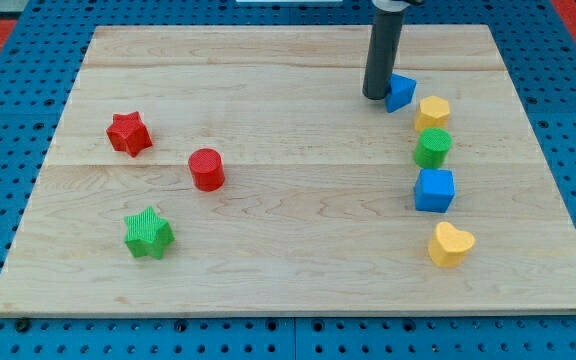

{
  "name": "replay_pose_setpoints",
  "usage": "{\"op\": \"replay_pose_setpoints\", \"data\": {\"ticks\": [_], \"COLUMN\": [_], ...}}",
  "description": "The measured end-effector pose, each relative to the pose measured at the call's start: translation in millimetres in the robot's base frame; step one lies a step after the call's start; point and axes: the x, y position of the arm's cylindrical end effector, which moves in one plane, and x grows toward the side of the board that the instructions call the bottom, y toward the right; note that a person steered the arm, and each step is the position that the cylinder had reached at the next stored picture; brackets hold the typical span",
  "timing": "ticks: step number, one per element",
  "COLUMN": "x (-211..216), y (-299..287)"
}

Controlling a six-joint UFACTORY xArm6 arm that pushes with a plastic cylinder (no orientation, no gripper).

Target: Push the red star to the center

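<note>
The red star point(128, 133) lies on the wooden board point(298, 270) at the view's left, above and left of a red cylinder point(206, 169). My tip point(375, 96) stands at the view's upper right, far from the red star. It is right beside a small blue block point(400, 91), touching or nearly touching that block's left side.
A green star point(148, 233) lies below the red star. A column of blocks runs down the view's right: a yellow hexagon-like block point(432, 112), a green cylinder-like block point(432, 147), a blue cube point(434, 190) and a yellow heart point(450, 244).
</note>
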Motion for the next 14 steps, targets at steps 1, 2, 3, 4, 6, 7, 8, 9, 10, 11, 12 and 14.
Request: {"op": "replay_pose_setpoints", "data": {"ticks": [1,2,3,4,6,7,8,9,10,11,12,14], "x": [-5,-7,-21,-2,-1,73,74,95,141,125,45,11], "y": [14,28,-1,-111,-327,-320,-303,-352,-340,-298,-298,-222]}}
